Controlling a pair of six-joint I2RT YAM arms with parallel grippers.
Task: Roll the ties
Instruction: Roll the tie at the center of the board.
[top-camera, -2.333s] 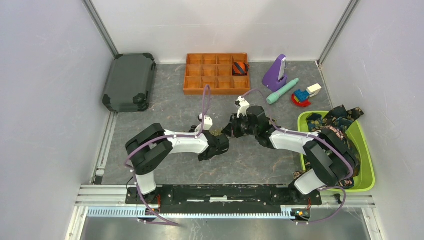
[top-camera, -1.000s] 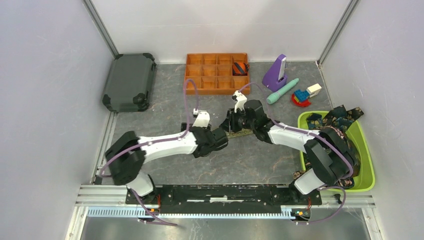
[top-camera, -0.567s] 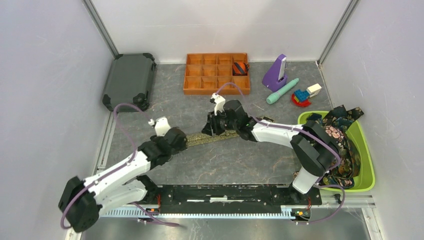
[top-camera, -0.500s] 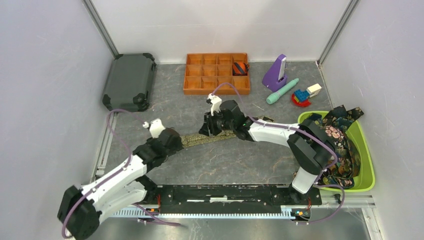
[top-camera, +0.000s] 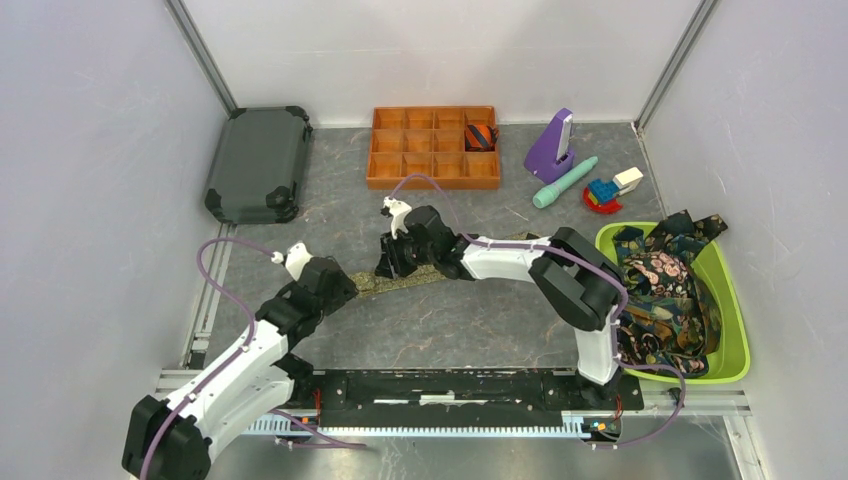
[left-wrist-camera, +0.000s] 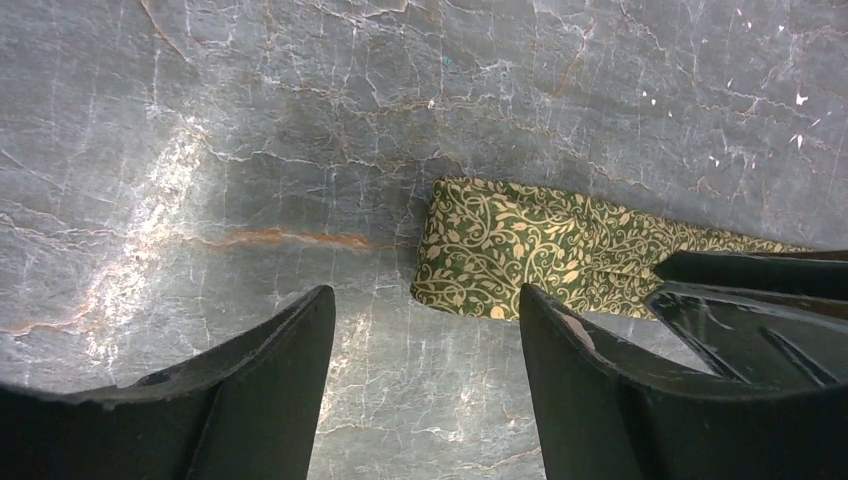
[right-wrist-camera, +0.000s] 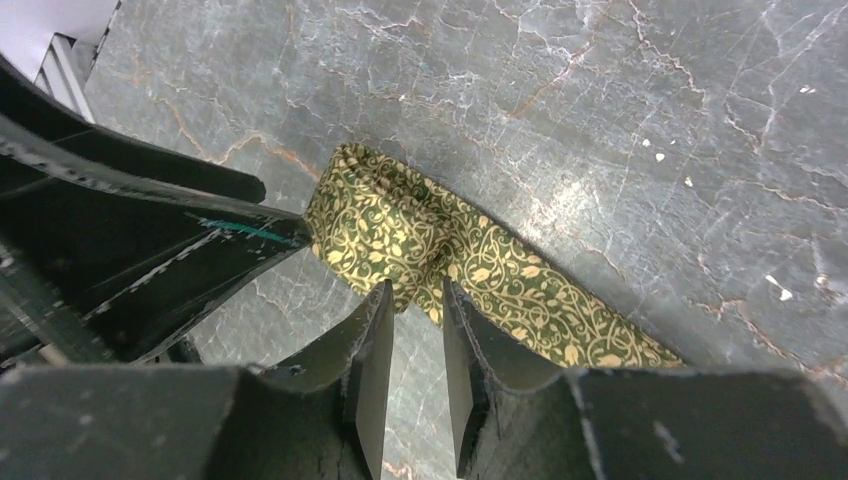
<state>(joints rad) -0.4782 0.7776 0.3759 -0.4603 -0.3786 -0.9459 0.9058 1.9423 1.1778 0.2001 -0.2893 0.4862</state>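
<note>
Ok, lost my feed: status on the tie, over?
Left fingers open at the olive tie end. Right fingers near shut at its edge, grip unclear. Tie flat on table, not rolled. Both sets close together.

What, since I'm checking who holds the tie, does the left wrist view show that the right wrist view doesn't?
Only left wrist: the left gripper open, the olive tie ending beyond its fingertips, ungripped. Both: the right gripper nearly closed at the tie's edge; a pinch is unclear. Both: the tie's folded end on the grey table.
</note>
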